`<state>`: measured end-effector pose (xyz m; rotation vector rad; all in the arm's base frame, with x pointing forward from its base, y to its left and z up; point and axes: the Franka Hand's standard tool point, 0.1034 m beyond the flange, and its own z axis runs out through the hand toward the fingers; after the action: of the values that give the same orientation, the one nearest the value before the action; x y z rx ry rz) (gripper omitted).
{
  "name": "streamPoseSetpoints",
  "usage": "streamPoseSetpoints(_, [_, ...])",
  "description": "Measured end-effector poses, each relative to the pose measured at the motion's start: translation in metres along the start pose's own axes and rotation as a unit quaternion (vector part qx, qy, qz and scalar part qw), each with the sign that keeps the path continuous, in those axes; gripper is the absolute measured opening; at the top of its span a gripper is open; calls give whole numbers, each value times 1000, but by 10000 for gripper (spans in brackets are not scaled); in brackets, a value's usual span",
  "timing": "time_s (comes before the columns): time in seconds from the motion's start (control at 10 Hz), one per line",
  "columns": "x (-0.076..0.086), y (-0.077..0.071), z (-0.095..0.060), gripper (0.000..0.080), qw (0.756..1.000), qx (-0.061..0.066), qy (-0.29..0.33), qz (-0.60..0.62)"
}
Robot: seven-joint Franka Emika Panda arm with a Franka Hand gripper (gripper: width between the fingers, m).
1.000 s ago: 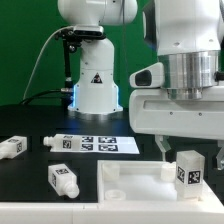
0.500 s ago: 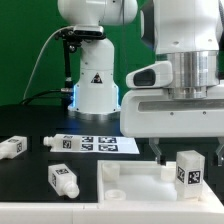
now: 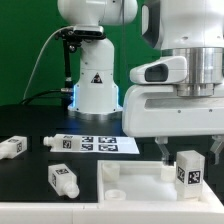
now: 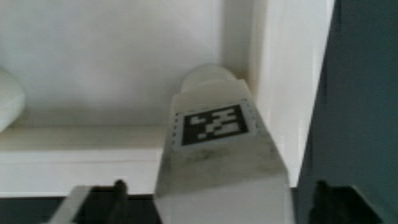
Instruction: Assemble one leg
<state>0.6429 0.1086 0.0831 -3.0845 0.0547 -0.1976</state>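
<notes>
A white leg (image 3: 188, 168) with a black-and-white tag stands upright on the large white panel (image 3: 135, 192) at the exterior view's right. My gripper (image 3: 189, 151) hangs right over it, open, with one finger (image 3: 162, 150) on either side of the leg's top. In the wrist view the leg (image 4: 219, 140) fills the middle between the two dark fingertips (image 4: 100, 202), with a narrow gap on each side. The gripper (image 4: 217, 206) straddles the leg without clamping it.
Three more legs lie on the black table at the exterior view's left: one at the far left (image 3: 12, 146), one in front (image 3: 62, 179), one by the marker board's end (image 3: 50, 142). The marker board (image 3: 98, 144) lies in front of the robot base (image 3: 95, 88).
The wrist and hand have turned a lot above the leg. The fingers stay on either side of the leg, and the leg has not moved.
</notes>
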Motion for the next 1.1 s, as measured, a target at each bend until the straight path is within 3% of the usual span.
streamPoseSetpoints(0.1, [0,0,0,434,999,1,0,41])
streamPoseSetpoints(0.2, [0,0,0,284,998,1,0,70])
streamPoseSetpoints(0.4, [-1,0,0,284,983,-5,3,182])
streamPoseSetpoints(0.6, [-1,2,1,284,950,-11,7,313])
streamPoseSetpoints(0.8, [-3,4,1,284,898,-9,5,440])
streamPoseSetpoints(1.0, [-5,4,2,285,795,3,-3,607])
streamPoseSetpoints(1.1, [-5,6,2,285,770,8,-6,638])
